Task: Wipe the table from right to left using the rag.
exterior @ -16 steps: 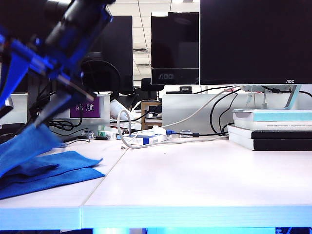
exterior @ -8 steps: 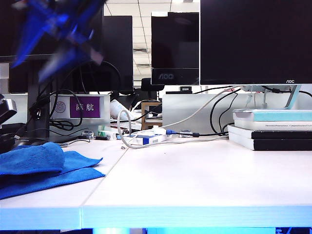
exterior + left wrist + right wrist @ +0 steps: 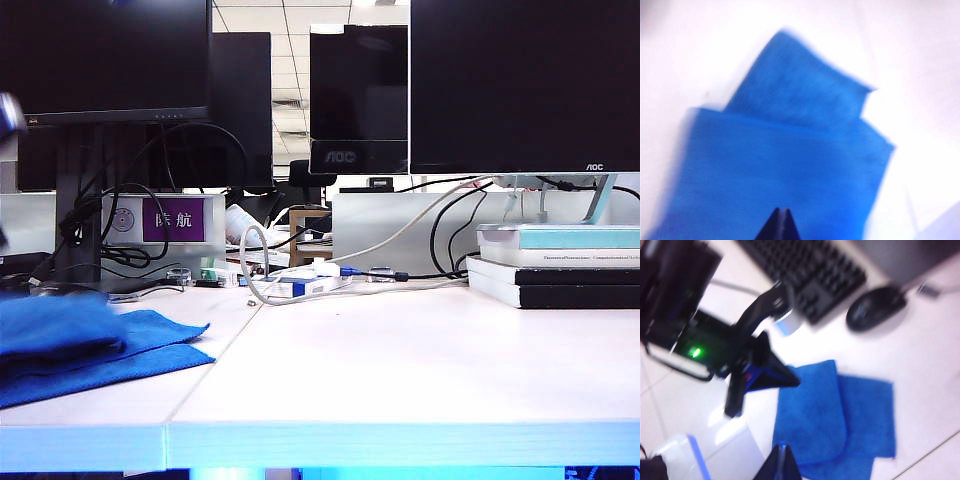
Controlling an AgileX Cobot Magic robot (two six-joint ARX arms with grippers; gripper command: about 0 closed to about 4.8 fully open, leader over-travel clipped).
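Where monitors (image 3: 525,85) read AOC, rag (image 3: 90,345) lies folded

Monitors (image 3: 520,85), stacked books (image 3: 560,265), cables (image 3: 300,275)

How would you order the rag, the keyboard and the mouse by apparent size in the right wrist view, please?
1. rag, though it lies nearer the camera
2. keyboard, cut off by the frame
3. mouse
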